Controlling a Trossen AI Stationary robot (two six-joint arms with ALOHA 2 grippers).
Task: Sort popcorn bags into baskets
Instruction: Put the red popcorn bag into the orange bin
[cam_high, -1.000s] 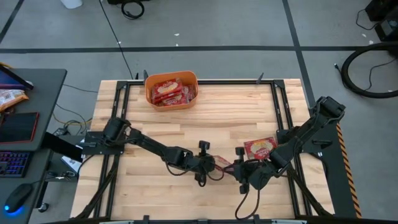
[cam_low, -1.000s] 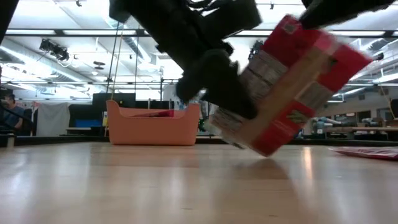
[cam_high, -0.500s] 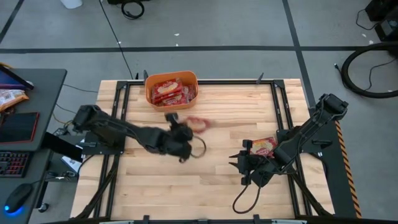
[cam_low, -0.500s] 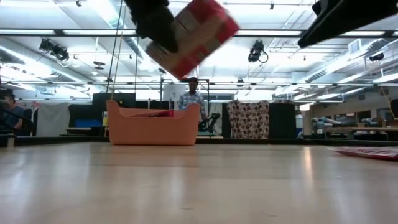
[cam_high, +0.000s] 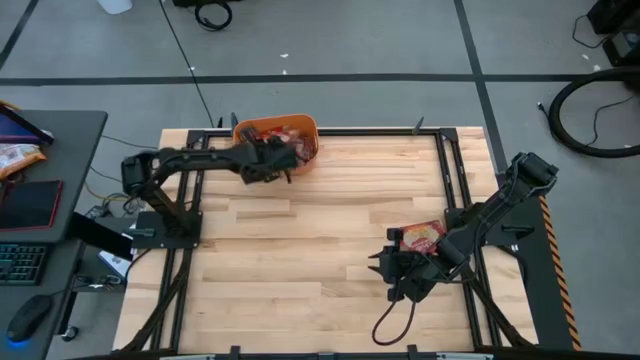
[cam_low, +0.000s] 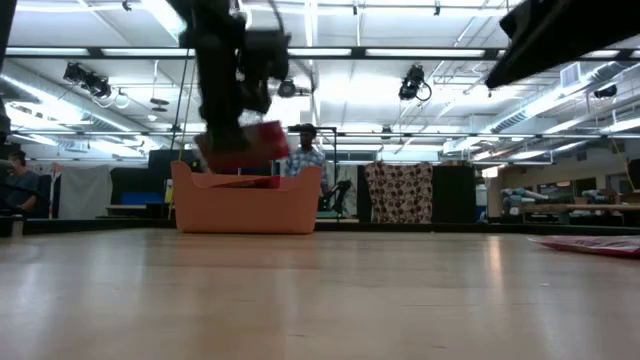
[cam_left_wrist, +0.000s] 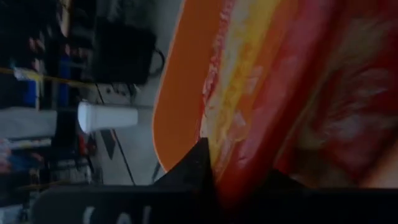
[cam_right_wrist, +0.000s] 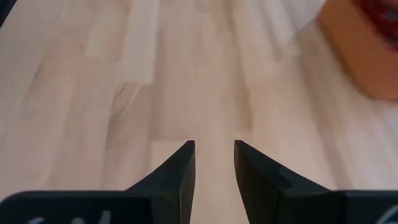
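My left gripper (cam_high: 283, 158) reaches over the orange basket (cam_high: 303, 123) at the table's far edge and is shut on a red popcorn bag (cam_low: 248, 148). In the low view this bag hangs just above the basket's rim (cam_low: 245, 178). Several more red bags (cam_high: 303, 146) lie inside the basket. Another popcorn bag (cam_high: 420, 237) lies flat on the table beside my right arm. My right gripper (cam_high: 378, 262) is open and empty, well above the table's near right part, with bare wood between its fingers (cam_right_wrist: 214, 163). My left gripper pinches the popcorn bag between its two fingers at one end (cam_left_wrist: 239, 177). The fingers come from above, and the bag hangs below them. The bag is clear of the table and sits over the basket's opening (cam_left_wrist: 180, 81). It is roughly level in the low view.
Black frame rails (cam_high: 450, 190) run along the table's left and right sides. A desk with a keyboard and an orange-and-white packet (cam_high: 18, 155) stands left of the table. A person (cam_low: 305, 155) stands in the room beyond the basket. Bare wood (cam_high: 330, 220) fills the table's middle.
My left gripper has carried the popcorn bag away from my right gripper at the near middle. It went up and toward the far edge, then came down over the basket. My right gripper has let go of that bag and stayed near its place.
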